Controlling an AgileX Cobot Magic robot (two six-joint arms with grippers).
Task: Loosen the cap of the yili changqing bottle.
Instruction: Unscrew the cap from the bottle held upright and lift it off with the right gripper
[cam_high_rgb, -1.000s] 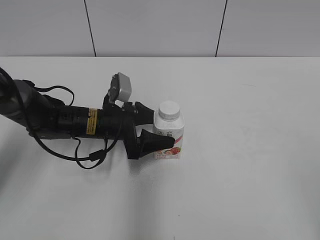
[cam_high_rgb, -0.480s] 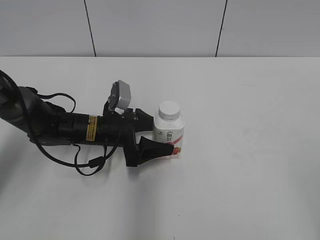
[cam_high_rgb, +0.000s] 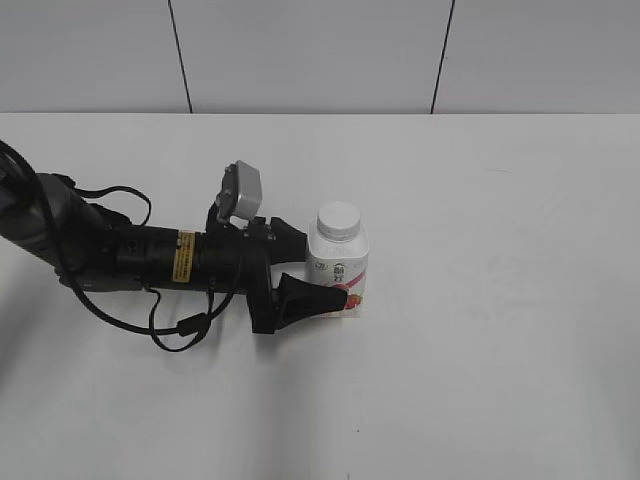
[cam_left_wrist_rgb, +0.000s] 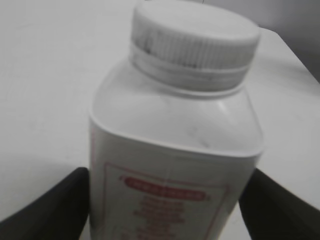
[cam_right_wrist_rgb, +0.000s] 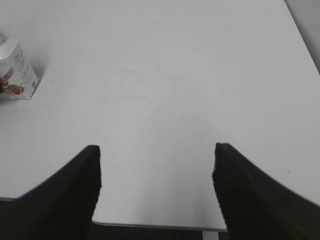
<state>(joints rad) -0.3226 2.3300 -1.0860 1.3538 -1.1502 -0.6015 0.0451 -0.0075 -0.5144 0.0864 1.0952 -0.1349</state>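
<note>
The yili changqing bottle (cam_high_rgb: 341, 262) stands upright on the white table, white with a pink-red strawberry label. Its white ribbed cap (cam_high_rgb: 338, 221) sits on the neck. My left gripper (cam_high_rgb: 324, 268) reaches in from the left, one black finger on each side of the bottle's lower body, touching it. The left wrist view shows the bottle (cam_left_wrist_rgb: 175, 145) close up with the cap (cam_left_wrist_rgb: 195, 40) above and the left gripper (cam_left_wrist_rgb: 165, 212) fingers pressed on both sides. My right gripper (cam_right_wrist_rgb: 156, 167) is open and empty over bare table, with the bottle (cam_right_wrist_rgb: 15, 75) far to its upper left.
The white table (cam_high_rgb: 500, 300) stretches to a grey panelled wall (cam_high_rgb: 320, 50) at the back. The table's near edge (cam_right_wrist_rgb: 150, 224) shows below the right gripper. The left arm's cables (cam_high_rgb: 180, 320) loop on the table to the left of the bottle.
The left arm has dropped a little and its near finger now sits lower on the bottle's body. The bottle has not moved. Nothing differs over the last half second.
</note>
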